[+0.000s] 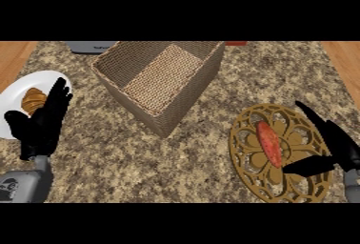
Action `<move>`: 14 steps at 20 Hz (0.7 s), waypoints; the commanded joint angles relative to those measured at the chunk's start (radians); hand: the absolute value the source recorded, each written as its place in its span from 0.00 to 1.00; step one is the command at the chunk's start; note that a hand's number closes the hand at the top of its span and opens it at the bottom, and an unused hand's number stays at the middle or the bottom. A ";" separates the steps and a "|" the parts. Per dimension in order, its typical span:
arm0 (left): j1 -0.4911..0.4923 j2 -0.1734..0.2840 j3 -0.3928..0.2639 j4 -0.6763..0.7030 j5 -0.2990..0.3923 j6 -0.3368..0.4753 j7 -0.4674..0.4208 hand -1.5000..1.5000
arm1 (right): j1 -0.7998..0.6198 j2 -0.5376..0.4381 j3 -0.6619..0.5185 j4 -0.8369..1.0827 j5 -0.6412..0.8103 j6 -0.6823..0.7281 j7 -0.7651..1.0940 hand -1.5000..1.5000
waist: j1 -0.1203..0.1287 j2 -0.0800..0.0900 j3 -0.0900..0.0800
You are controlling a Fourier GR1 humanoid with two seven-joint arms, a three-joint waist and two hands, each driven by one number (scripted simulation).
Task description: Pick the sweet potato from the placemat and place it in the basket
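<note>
A reddish-orange sweet potato (269, 142) lies lengthwise at the middle of a round gold openwork placemat (247, 125) at the right of the counter. My right hand (335, 142) is open just right of it, fingers stretched along the mat's right side and the thumb pointing left under the potato's near end, not touching it as far as I can see. A square woven basket (119, 93) stands at the upper middle, tilted like a diamond, with nothing inside. My left hand (44, 124) is open at the left, fingers up.
A white plate (13, 94) with a croissant (33, 100) sits at the left edge, partly behind my left hand. A grey object (90, 46) and a small red object (236, 43) lie at the far edge. Wooden floor shows beyond both sides of the speckled counter.
</note>
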 commanded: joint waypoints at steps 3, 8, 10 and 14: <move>-0.040 -0.014 0.046 0.012 -0.028 -0.023 0.048 0.50 | 0.026 0.091 -0.004 -0.003 0.081 -0.021 -0.041 0.00 | -0.001 0.000 0.000; -0.041 -0.008 0.087 -0.011 -0.022 -0.066 0.058 0.50 | 0.051 0.091 -0.059 -0.070 0.060 0.051 -0.025 0.00 | -0.002 -0.001 0.000; -0.025 -0.070 0.034 -0.002 -0.078 -0.019 0.029 0.50 | 0.069 0.093 -0.066 0.014 0.088 0.029 -0.121 0.00 | -0.002 0.000 0.000; -0.076 -0.058 0.069 0.038 -0.066 -0.053 0.038 0.50 | -0.031 0.176 -0.015 0.130 0.188 -0.035 -0.084 0.00 | 0.000 0.001 0.000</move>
